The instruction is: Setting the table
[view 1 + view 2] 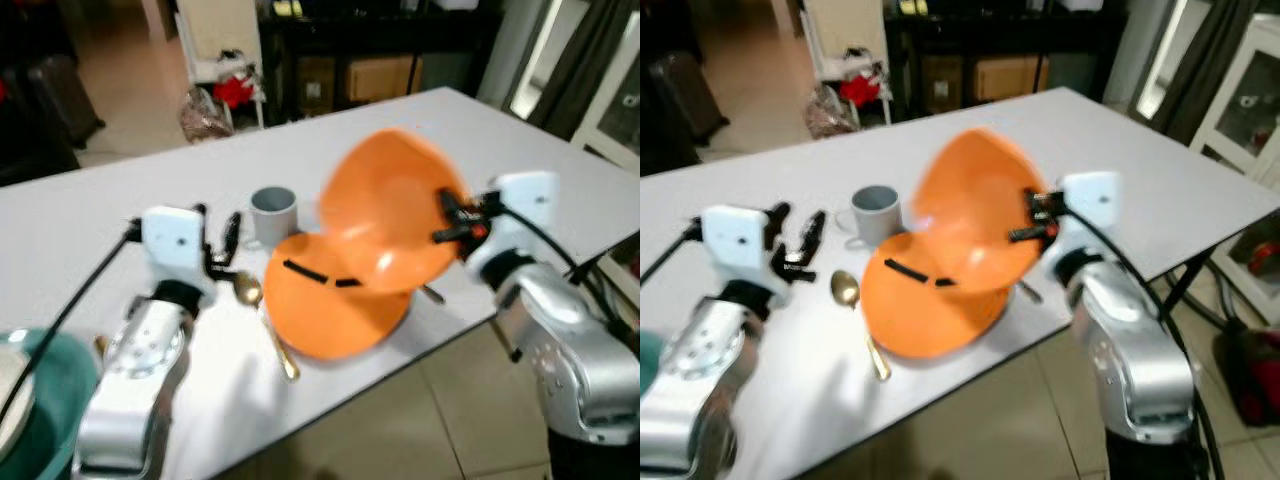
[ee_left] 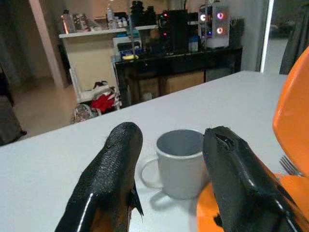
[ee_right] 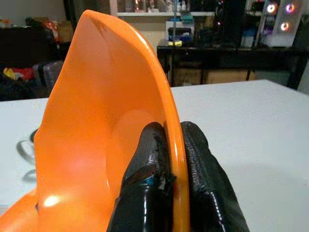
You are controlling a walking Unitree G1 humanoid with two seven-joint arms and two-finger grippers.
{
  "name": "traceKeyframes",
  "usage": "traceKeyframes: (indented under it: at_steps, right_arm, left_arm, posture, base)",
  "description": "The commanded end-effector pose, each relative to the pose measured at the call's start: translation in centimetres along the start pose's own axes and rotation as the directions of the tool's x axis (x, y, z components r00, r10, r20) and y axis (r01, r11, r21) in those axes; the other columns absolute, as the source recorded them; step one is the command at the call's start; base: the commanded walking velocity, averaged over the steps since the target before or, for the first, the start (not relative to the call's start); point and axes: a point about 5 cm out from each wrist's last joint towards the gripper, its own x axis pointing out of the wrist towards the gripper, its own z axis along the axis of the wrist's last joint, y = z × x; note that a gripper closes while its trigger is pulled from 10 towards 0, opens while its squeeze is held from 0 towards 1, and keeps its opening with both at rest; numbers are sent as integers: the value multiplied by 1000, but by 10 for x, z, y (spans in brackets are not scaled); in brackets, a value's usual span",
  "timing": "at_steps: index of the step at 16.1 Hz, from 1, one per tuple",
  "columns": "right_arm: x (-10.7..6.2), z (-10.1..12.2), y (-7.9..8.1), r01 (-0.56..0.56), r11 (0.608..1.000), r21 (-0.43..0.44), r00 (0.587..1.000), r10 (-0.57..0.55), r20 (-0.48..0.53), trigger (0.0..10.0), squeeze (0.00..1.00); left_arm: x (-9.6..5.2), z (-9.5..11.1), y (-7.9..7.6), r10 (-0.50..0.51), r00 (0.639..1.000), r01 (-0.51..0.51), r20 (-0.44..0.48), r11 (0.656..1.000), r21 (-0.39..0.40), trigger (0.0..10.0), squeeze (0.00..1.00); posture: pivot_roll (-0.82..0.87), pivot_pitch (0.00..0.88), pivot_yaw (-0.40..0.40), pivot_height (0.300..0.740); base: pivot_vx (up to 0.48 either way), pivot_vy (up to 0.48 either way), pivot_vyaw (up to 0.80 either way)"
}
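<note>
A smooth white table (image 1: 90,215) runs across the scene. At the far left edge sits part of a teal bowl (image 1: 45,400). Next comes the left gripper (image 1: 222,250), hovering well above the tabletop with its two textured black fingers (image 2: 111,179) spread wide and nothing between them. Just beyond them stands a matte grey mug (image 1: 273,213) with a loop handle. Beside the gripper lies a gold metal spoon (image 1: 262,320), its handle touching a glossy orange plate (image 1: 325,305) that lies flat near the table's front edge. Above it, tilted steeply on edge, is a deep orange bowl (image 1: 385,215), slightly blurred. The right gripper (image 3: 166,140) pinches its thin rim, one finger on each face. A fork (image 1: 432,294) pokes out beneath.
</note>
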Motion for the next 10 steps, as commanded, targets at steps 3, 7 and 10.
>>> traceKeyframes:
  at_steps: [3, 7, 10]
  right_arm:
    - [1, 3, -11, -33, 982, 184, 999, 39, -29, 10000, 0]
    - [11, -1, -12, -125, 952, 280, 977, 167, -132, 10000, 0]
    - [33, -13, -8, -101, 919, 382, 932, 221, -286, 10000, 0]
  left_arm:
    - [-4, 2, -5, -58, 998, 58, -3, 998, 28, 10000, 0]
    - [-4, 5, 8, -122, 992, 123, -17, 990, 68, 10000, 0]
    - [-5, 2, 16, -263, 960, 271, -92, 958, 94, 10000, 0]
  posture:
    - [-64, 0, 25, 740]
    - [-67, 0, 40, 740]
    - [-61, 0, 46, 740]
  base:
    - [0, 0, 0]
    - [0, 0, 0]
    - [0, 0, 0]
